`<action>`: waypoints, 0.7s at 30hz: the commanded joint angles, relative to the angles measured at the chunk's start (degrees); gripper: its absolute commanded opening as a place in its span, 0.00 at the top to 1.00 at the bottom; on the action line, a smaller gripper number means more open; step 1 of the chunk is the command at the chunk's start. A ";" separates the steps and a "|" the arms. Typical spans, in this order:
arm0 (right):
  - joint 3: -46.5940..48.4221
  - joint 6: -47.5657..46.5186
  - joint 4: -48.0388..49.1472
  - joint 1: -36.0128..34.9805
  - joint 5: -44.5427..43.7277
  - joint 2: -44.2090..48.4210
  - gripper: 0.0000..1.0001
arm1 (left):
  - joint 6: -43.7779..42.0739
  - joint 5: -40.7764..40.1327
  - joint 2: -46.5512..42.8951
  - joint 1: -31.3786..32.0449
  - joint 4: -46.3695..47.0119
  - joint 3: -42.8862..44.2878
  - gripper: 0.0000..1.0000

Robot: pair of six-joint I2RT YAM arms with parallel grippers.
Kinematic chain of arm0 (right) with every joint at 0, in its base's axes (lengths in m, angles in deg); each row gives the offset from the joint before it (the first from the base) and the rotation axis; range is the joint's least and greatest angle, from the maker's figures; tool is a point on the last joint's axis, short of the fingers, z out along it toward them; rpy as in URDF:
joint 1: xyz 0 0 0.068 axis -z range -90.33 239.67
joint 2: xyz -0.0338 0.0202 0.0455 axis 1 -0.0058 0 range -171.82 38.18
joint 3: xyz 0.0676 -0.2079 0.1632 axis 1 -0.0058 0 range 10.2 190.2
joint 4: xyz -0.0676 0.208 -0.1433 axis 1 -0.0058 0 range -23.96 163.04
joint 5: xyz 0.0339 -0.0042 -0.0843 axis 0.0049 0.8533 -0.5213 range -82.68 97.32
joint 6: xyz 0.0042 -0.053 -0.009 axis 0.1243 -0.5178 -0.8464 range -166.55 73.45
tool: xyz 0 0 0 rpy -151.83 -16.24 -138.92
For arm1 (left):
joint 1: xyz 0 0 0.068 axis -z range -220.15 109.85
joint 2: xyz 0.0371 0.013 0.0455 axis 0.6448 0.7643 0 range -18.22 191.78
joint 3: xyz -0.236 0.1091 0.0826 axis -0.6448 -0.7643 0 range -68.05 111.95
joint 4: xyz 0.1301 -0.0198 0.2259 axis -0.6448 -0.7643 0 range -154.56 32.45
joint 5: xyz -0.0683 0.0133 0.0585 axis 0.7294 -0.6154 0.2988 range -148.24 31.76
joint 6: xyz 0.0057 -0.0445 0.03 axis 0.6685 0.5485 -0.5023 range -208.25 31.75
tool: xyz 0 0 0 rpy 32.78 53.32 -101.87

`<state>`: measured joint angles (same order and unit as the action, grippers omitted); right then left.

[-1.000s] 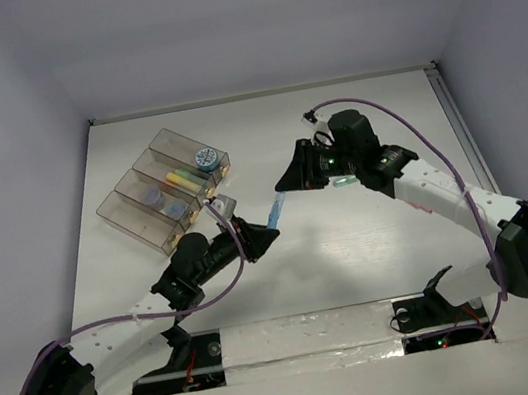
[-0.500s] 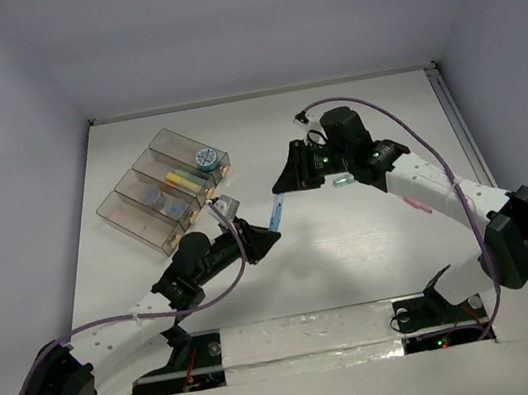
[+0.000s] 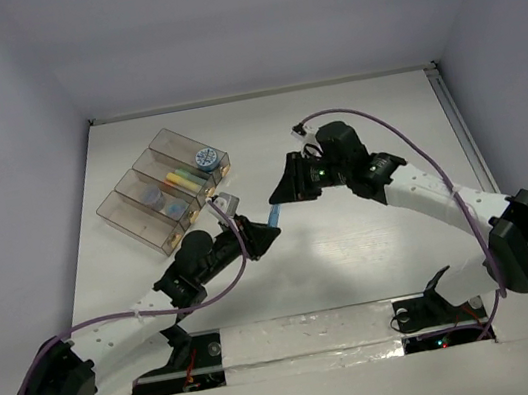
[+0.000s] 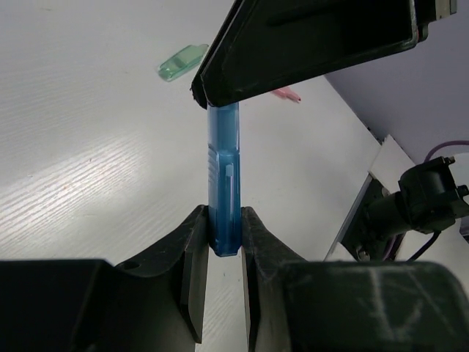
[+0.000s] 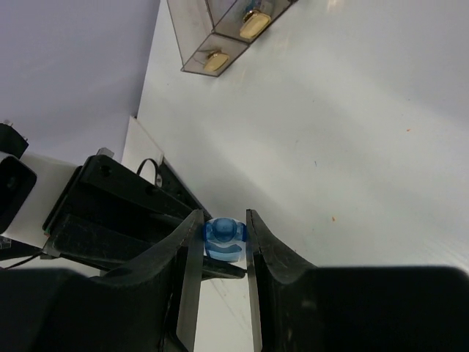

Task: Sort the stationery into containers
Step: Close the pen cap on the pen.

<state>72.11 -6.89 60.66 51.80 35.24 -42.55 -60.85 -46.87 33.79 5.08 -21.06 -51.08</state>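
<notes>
- Blue pen [image 3: 273,214] is up in mid-air over the middle of the table [image 3: 371,109], tilted, w/ one arm on each end.
- L gripper [image 4: 223,220]: jaws clamped on the pen's lower end, both pads tight vs its sides.
- R gripper [image 5: 225,227]: jaws closed on the upper end, pen snug btwn the fingers.
- The grippers are almost nose to nose; only a short bit of pen shows btwn them.
- Containers [image 3: 164,192]: row of clear boxes at far-left of table, apart from the pen.
- Round bluish roll [image 3: 205,157] sits in the farthest box. Yellow pen [image 3: 180,179] lies just beside it, prob. the next box along.
- Green piece [image 4: 183,61] and pink piece [image 4: 286,94] lie loose on the table beyond the grippers.
</notes>
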 commanded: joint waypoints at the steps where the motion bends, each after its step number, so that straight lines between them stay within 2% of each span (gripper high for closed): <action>1: -2.67 0.94 0.24 -2.30 -0.06 2.33 0.88 | 1.25 -5.04 -0.95 -0.41 12.11 4.91 1.00; 10: -4.78 1.91 2.19 -4.50 0.47 1.80 0.88 | 0.99 -5.40 -0.68 -0.41 12.91 5.26 1.00; 17: -5.04 1.12 0.60 -8.45 -4.19 1.19 0.89 | 0.38 -8.38 -1.47 -0.41 10.89 7.72 1.00; 21: -5.75 1.47 0.96 -10.99 -7.00 0.66 0.93 | -0.06 -10.41 -2.00 -0.41 9.57 9.66 1.00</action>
<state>69.20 -4.81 67.59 46.71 23.48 -40.67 -60.83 -50.54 33.90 5.28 -24.26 -49.05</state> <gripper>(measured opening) 0.318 0.157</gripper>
